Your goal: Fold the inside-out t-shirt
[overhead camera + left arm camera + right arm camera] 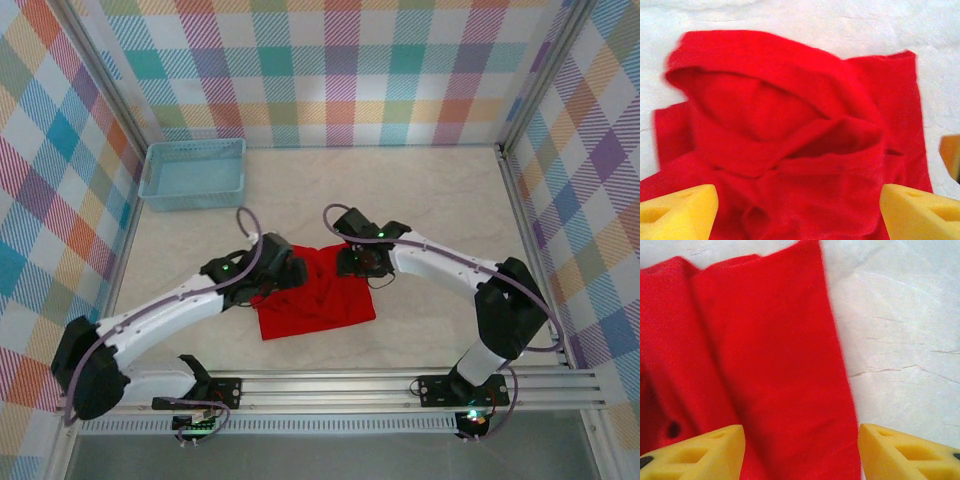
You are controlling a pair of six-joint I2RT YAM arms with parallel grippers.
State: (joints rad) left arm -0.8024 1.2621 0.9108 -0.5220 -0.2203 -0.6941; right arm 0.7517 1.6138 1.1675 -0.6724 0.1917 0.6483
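Shirt (320, 305) folded to a rumpled square, needs smoothing; left claw (799, 200) and right claw (801, 432) hang wide over it, empty.

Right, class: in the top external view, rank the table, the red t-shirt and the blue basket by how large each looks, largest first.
1. table, by far the largest.
2 and 3. red t-shirt and blue basket: close. The bunched t-shirt looks slightly larger, but the basket sits farther from the camera, so this order is unsure.
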